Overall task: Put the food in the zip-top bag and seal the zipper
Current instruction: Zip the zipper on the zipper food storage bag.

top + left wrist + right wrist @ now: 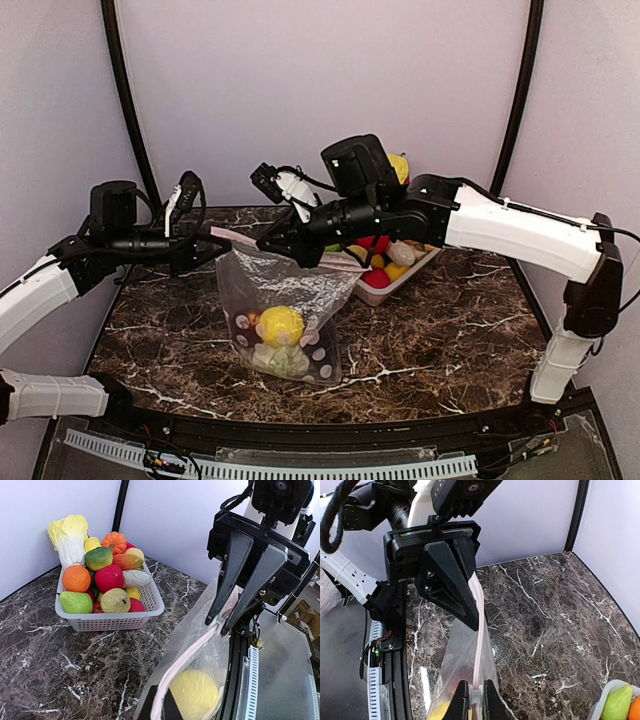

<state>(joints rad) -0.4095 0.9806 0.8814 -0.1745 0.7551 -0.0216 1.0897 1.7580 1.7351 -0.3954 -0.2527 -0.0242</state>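
Note:
The clear dotted zip-top bag [285, 285] hangs above the table between both grippers. Inside it lie the yellow lemon [282, 325], the white and green cauliflower [283, 360] and a dark purple piece [247, 322]. My left gripper [220, 243] is shut on the left end of the pink zipper [190, 660]. My right gripper [476, 702] is shut on the same zipper [479, 645] a short way along, pinching a small pale slider piece. In the left wrist view the lemon [195, 695] shows through the plastic under the strip, and the right gripper [220, 622] clamps the strip from above.
A pale basket [112, 622] heaped with toy fruit and vegetables stands at the back right of the marble table [440, 330], just behind the right arm. The basket [405, 283] sits close to the bag's right end. Black frame posts rise at the back corners.

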